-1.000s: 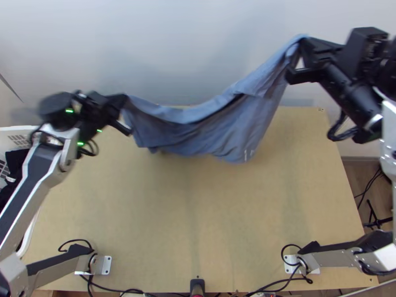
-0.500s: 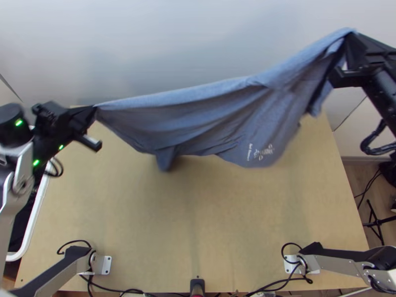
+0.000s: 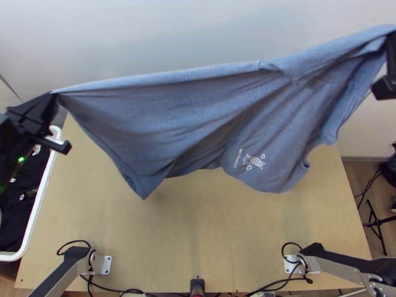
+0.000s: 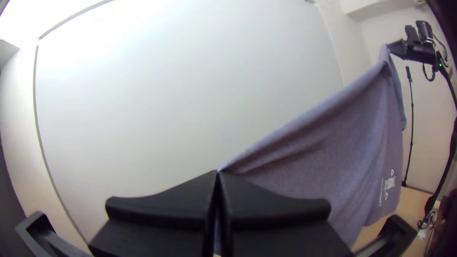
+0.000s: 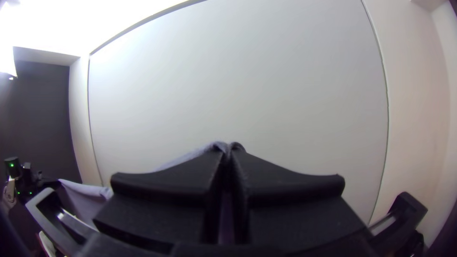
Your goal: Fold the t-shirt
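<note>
Clock is on top view, 12 = far edge. Left gripper (image 3: 55, 96) at 10 o'clock, fingers pinched together on one end of the t-shirt (image 3: 163, 123). Right gripper (image 3: 391, 44) at 2 o'clock, past the table's side, clamped on the other end; cloth is bunched between its fingertips in its own wrist view. Shirt's strung between them over the far part of the table (image 3: 198, 232): top edge pulled nearly straight, rising toward 2, rest hanging in loose folds, not folded. One corner droops to a point around 8, white print (image 3: 255, 161) low on the cloth around 1.

Further out: white-rimmed basket (image 3: 40, 198) with dark cloth (image 3: 15, 225) in it at 9, just beside the table. Mounting plates at 7 (image 3: 106, 265) and 5 (image 3: 291, 264), cables near both. Small black device (image 3: 197, 285) at 6, near edge. Black stand (image 3: 377, 222) on the floor at 4. Pale wall (image 3: 173, 29) behind, at 12.
</note>
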Controlling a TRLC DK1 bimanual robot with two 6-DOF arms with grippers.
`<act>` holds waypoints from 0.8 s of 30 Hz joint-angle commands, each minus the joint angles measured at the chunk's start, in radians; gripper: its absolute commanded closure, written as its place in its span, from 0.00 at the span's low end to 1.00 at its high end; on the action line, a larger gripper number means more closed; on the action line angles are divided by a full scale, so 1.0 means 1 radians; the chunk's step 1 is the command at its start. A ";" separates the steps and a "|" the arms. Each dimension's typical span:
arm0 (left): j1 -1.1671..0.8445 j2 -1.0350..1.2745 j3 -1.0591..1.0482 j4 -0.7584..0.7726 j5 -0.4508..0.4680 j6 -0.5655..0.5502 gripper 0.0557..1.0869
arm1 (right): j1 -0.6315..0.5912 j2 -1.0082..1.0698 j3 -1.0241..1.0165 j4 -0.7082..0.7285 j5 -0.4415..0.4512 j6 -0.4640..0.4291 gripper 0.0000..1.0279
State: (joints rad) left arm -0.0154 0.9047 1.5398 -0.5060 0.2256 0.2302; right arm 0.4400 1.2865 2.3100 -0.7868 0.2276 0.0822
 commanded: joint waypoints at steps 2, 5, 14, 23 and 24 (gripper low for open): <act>-0.001 -0.128 0.019 0.027 -0.022 -0.066 0.97 | -0.037 -0.095 -0.009 -0.057 -0.042 0.054 0.97; -0.006 -0.202 0.003 0.029 -0.015 -0.088 0.97 | -0.093 -0.145 -0.009 -0.086 -0.122 0.116 0.97; 0.008 -0.457 -0.107 0.030 0.018 -0.131 0.97 | -0.219 -0.300 0.005 -0.206 -0.317 0.264 0.97; 0.057 -0.593 -0.145 0.040 0.015 -0.126 0.97 | -0.282 -0.403 0.005 -0.351 -0.382 0.286 0.97; 0.057 -0.601 -0.149 0.037 0.015 -0.126 0.97 | -0.285 -0.411 0.006 -0.361 -0.387 0.286 0.97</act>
State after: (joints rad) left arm 0.0212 0.3969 1.4212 -0.4686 0.2428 0.1047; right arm 0.1982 0.9482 2.3131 -1.0737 -0.1154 0.3492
